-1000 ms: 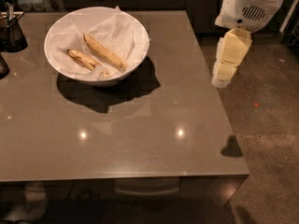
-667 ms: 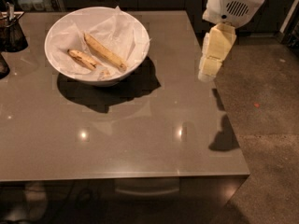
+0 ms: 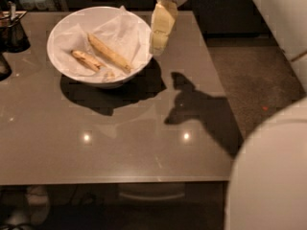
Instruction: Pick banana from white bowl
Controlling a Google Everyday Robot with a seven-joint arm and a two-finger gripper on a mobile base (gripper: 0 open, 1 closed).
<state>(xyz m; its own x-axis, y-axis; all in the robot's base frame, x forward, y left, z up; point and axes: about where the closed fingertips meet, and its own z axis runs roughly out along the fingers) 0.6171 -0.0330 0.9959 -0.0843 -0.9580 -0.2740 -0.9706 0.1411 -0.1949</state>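
The gripper (image 3: pixel 158 46) hangs tip-down just beside the right rim of the white bowl (image 3: pixel 61 27), near the table's (image 3: pixel 144 143) far edge; whether it is parted or closed does not show. The banana (image 3: pixel 109 54) lies in the bowl on crumpled paper (image 3: pixel 125 28), its long axis slanting from far-left to near-right, with a shorter banana (image 3: pixel 86 60) to its left. Broad tabletop stretches toward the near edge and right corners. A second ago the gripper was beyond the right edge; the bowl has stayed put.
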